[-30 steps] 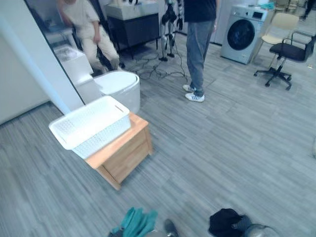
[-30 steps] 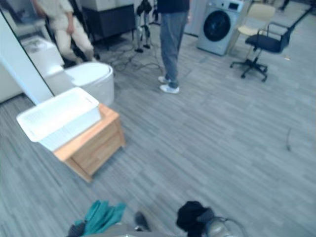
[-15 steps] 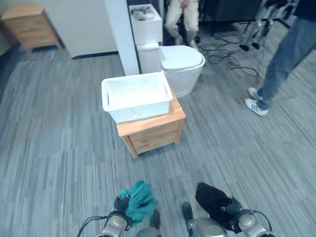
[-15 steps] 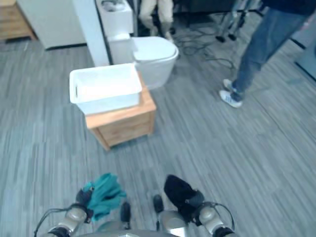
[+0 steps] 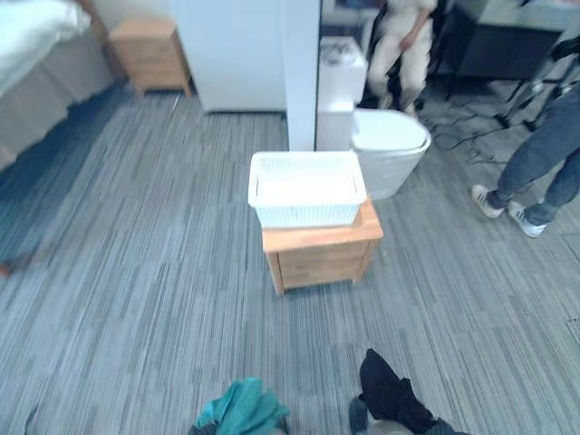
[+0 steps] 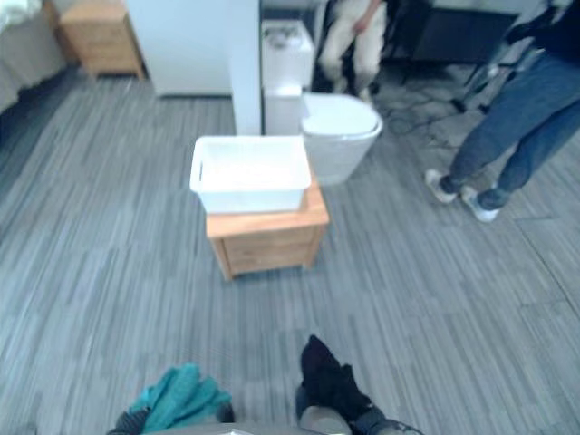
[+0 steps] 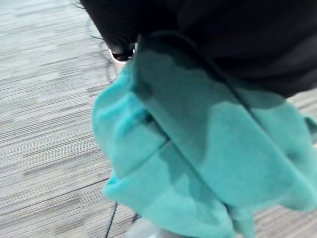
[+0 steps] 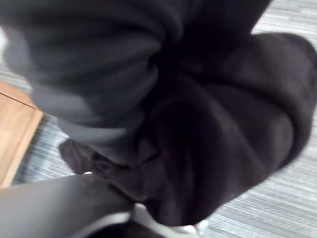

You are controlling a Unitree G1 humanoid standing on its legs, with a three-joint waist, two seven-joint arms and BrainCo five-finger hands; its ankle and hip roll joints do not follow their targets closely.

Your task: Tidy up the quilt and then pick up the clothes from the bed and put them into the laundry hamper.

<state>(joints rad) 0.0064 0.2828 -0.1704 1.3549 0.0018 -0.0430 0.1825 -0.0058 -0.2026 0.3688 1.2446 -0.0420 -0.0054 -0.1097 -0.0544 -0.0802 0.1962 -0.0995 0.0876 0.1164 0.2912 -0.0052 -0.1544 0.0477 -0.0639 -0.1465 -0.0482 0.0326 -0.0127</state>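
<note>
A white slotted laundry hamper [image 5: 306, 188] stands on a low wooden cabinet [image 5: 322, 256] in the middle of the floor, straight ahead of me. A bunched teal garment [image 5: 241, 410] hangs from my left hand [image 7: 223, 34] at the bottom edge, off the floor. A black garment [image 5: 390, 395] hangs in a wad from my right hand [image 8: 74, 59], just right of the teal one. Each garment covers most of the hand that carries it. Both garments are well short of the hamper. A corner of the bed [image 5: 36, 54] shows at the far upper left.
A white toilet [image 5: 391, 152] and a white pillar [image 5: 302, 72] stand right behind the hamper. One person sits behind the toilet [image 5: 399, 36]; another person's legs [image 5: 544, 154] stand at the right. A wooden nightstand [image 5: 149, 54] is by the bed. Grey carpet lies between me and the cabinet.
The whole picture has swung, so the camera turned: the hamper now sits centred and squared ahead, and the bed has come into view. Both garments stay at my hands.
</note>
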